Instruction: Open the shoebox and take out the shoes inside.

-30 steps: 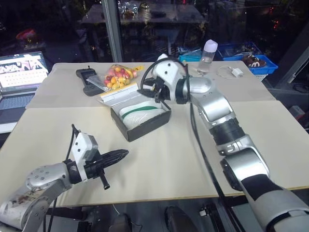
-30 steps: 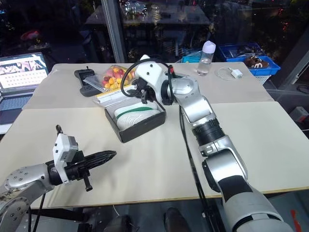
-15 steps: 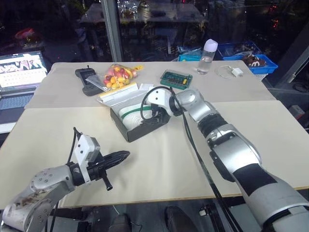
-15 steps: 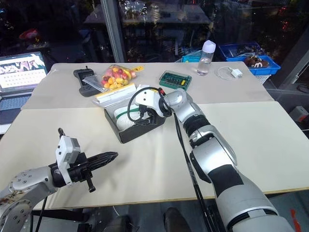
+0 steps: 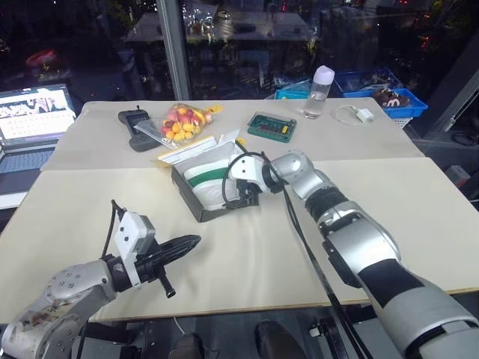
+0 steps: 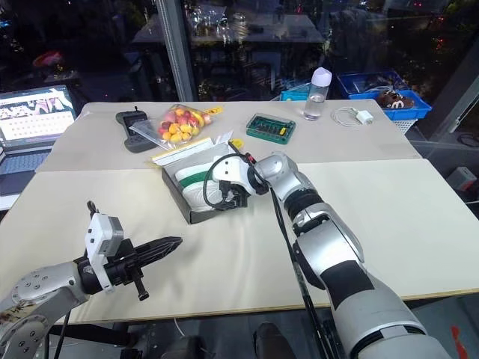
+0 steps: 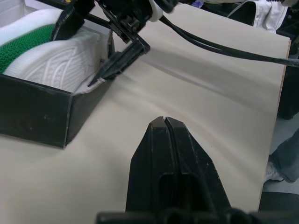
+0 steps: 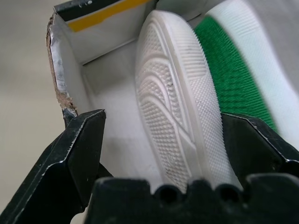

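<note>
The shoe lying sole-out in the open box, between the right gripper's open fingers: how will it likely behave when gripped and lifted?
The shoe probably gives slightly: its green upper looks knitted. Its ribbed sole should resist slipping. Being small, it is likely light, but the shoebox may shift, since the right gripper works alone.

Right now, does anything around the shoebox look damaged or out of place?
Yes. The shoebox has a torn, ragged cardboard edge at one corner of its wall, right beside the open right hand. Inside, a shoe lies on its side with its ribbed sole showing rather than sitting flat. Nothing looks spilled on the table.
</note>
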